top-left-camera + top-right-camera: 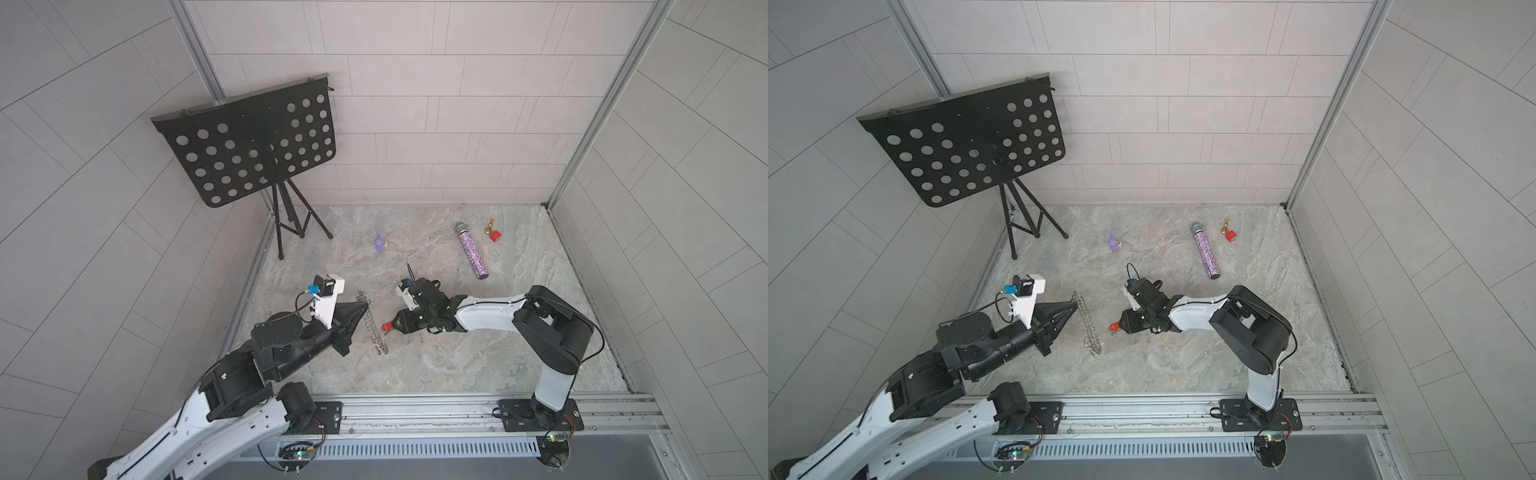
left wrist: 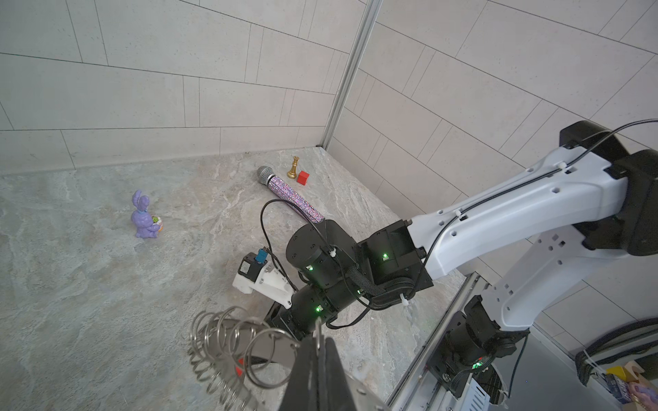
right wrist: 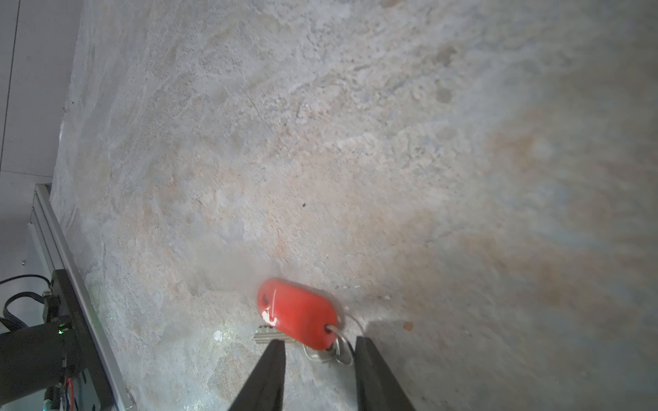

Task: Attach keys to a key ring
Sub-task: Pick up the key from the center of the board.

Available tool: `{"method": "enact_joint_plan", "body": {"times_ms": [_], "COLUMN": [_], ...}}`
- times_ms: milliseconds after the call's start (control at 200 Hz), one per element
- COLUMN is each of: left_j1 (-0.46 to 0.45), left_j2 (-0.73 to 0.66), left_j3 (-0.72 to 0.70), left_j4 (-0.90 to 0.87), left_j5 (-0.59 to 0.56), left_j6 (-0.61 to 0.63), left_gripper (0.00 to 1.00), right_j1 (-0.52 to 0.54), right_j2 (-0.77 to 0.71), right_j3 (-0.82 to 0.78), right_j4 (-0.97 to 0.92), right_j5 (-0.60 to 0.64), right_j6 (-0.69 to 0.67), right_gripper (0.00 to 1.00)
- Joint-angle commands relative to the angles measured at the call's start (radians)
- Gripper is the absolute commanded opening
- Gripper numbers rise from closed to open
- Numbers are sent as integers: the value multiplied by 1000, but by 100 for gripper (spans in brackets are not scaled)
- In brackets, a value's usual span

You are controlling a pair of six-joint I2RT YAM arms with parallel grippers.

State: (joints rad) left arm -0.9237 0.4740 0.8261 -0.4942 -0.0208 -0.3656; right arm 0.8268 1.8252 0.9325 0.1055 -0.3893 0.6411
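The key ring [image 2: 279, 352], a grey hoop fringed with wire loops, stands on edge left of centre in both top views [image 1: 372, 325] [image 1: 1088, 326]. My left gripper [image 2: 319, 338] is shut on its rim near the upper end [image 1: 365, 306]. The keys [image 3: 297, 313], a small silver key with an oblong red tag, lie flat on the table just right of the ring [image 1: 386, 325] [image 1: 1113, 327]. My right gripper [image 3: 319, 342] sits low over them, open. Its two fingers straddle the key's head and small split ring, and a gap shows only on the left.
A glittery microphone [image 1: 471, 255], a gold chess piece [image 1: 490, 227] and a red cube [image 1: 495, 237] lie at the back right. A purple bunny figure [image 1: 380, 242] stands at the back centre. A black music stand [image 1: 249, 145] fills the back left corner.
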Motion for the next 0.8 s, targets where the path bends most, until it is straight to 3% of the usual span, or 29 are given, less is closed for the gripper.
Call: {"method": "enact_joint_plan", "body": {"times_ms": [0,575,790], "left_j1": [-6,-6,-5], "left_j2": [-10,-14,-14], "left_j3": [5,9,10], "left_j4": [13,9,6], "left_j5": [-7,-8,-10], "left_j6": [12,13,13], "left_gripper": [0,0,0], "right_j1": [10,44,67], "right_j2": [16,-6,-49], "right_j3": [10,22,24], "right_j4": [-24,-42,-67], "right_j5": [14,33,41], "right_j6": [3,-35,-91], "right_gripper": [33,0,0]}}
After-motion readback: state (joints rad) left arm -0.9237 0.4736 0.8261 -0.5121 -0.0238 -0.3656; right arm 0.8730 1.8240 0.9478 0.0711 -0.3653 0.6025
